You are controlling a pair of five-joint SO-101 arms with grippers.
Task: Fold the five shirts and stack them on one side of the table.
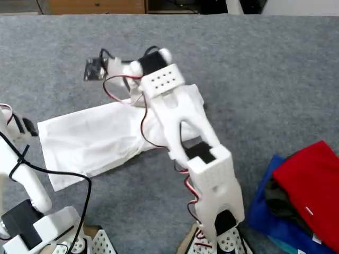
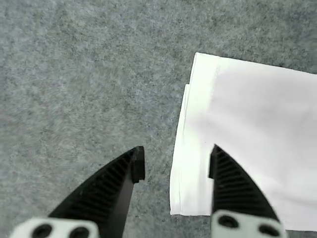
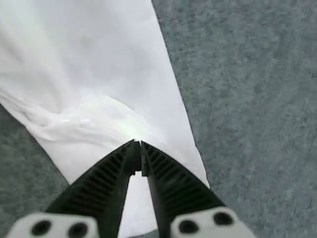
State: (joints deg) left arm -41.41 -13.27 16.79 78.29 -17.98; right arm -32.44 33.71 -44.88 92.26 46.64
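The table [image 1: 275, 79] is covered in grey felt-like cloth, matt and coarse. At centre left of the high view, the white shirt [image 1: 90, 140] is thin, smooth, matt cloth with soft creases. The right arm [image 1: 180, 121] above it is matt white plastic. The left gripper [image 2: 177, 162] and right gripper [image 3: 137, 153] have black, ribbed plastic jaws. At lower right, the red shirt [image 1: 310, 180] and blue shirt [image 1: 265, 211] are soft matt cloth.

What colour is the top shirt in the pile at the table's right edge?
Red. The top shirt shows best in the high view.
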